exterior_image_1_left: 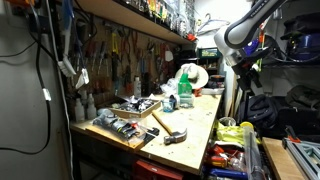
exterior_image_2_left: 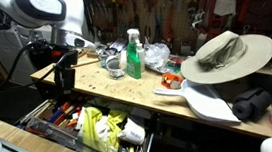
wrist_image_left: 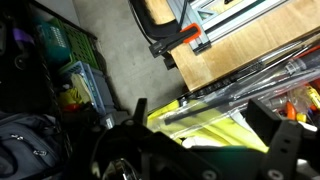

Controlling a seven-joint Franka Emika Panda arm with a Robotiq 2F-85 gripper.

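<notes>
My gripper (wrist_image_left: 205,110) is open and empty, its two dark fingers spread apart. In the wrist view it hangs over a yellow item in clear plastic (wrist_image_left: 215,125) lying in an open drawer. In an exterior view the gripper (exterior_image_2_left: 64,74) points down beside the wooden workbench's (exterior_image_2_left: 125,90) corner, above the open drawer (exterior_image_2_left: 90,132) of yellow cloth and small tools. It also shows in an exterior view (exterior_image_1_left: 232,75) at the bench's right edge. It touches nothing.
On the bench stand a green spray bottle (exterior_image_2_left: 131,55), a wide-brimmed hat (exterior_image_2_left: 228,55), a hammer (exterior_image_1_left: 168,128) and trays of tools (exterior_image_1_left: 125,125). Tools hang on the back wall. Bags and boxes (wrist_image_left: 70,80) lie on the floor.
</notes>
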